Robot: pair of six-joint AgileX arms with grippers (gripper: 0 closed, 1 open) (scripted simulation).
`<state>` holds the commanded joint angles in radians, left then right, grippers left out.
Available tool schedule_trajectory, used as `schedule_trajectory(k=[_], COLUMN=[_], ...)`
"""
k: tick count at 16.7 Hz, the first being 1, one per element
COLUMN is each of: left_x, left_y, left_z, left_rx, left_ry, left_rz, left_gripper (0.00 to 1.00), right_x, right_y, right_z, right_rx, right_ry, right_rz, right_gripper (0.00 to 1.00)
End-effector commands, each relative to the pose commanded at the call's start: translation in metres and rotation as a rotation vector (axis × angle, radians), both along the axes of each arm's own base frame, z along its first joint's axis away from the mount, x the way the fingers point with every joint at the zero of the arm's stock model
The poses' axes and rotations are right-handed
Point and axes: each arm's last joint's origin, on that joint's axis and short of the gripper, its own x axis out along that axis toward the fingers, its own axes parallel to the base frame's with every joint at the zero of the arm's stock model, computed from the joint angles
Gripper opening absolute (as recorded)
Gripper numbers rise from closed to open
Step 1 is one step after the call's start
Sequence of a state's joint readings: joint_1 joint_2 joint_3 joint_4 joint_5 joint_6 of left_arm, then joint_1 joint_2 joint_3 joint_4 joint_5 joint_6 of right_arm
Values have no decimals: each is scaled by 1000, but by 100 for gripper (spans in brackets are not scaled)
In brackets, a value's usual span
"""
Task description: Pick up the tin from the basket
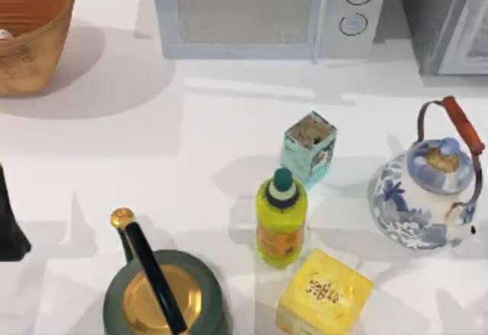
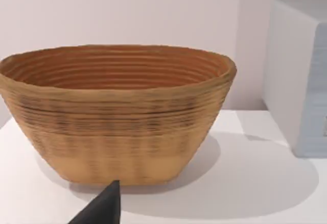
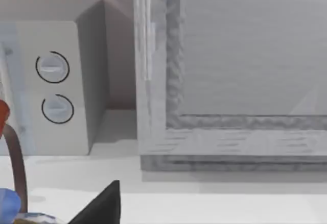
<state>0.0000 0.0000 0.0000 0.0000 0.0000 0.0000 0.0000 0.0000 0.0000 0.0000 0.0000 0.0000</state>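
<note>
Tabletop: white, flat, carrying every item below.

Microwave: pale grey, at the tabletop's far edge, two round dials on its right panel. Well off to the right of the left claw; ahead and to the left of the right claw in the right wrist view.

Cabinet: grey, framed front, just right of the microwave, straight ahead of the right claw.

Basket: round woven wicker, tan outside, orange-brown ribbed inside, upright in the far left corner. It stands directly ahead of the left claw, near it but apart.

Blue-and-white kettle: porcelain, red-grip handle, at the right side, near the right claw.

Green kettle: dark green with a gold lid and a black handle, at the near edge, to the right of the left claw.

Yellow cube box: tilted, near edge, just beside the yellow bottle.

Yellow bottle: upright, teal cap, between the two kettles.

Teal carton: upright, just behind the bottle.

Tin: a small white sliver inside the basket at the top view's left edge; hidden behind the basket wall from the left claw.

Left claw: one dark fingertip shows, low before the basket, holding nothing; whether it is open I cannot tell.

Right claw: one dark fingertip shows, above the tabletop; state likewise cannot be told.
</note>
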Motion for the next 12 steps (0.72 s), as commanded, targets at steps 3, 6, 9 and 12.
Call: schedule_trajectory(k=[3,6,9,12], left_x=[0,1,8,27], left_y=[0,1,3,5], left_z=[2,21,56,100], left_rx=[0,3,9,16], left_ry=[3,33,101,206], left_rz=[2,11,17,19], left_gripper=[100,100,100,100], right_x=[0,0,0,0], right_y=[0,0,0,0], right_z=[0,0,0,0], right_rx=[0,0,0,0], right_ry=[0,0,0,0], right_rz=[0,0,0,0], right_gripper=[100,100,100,100])
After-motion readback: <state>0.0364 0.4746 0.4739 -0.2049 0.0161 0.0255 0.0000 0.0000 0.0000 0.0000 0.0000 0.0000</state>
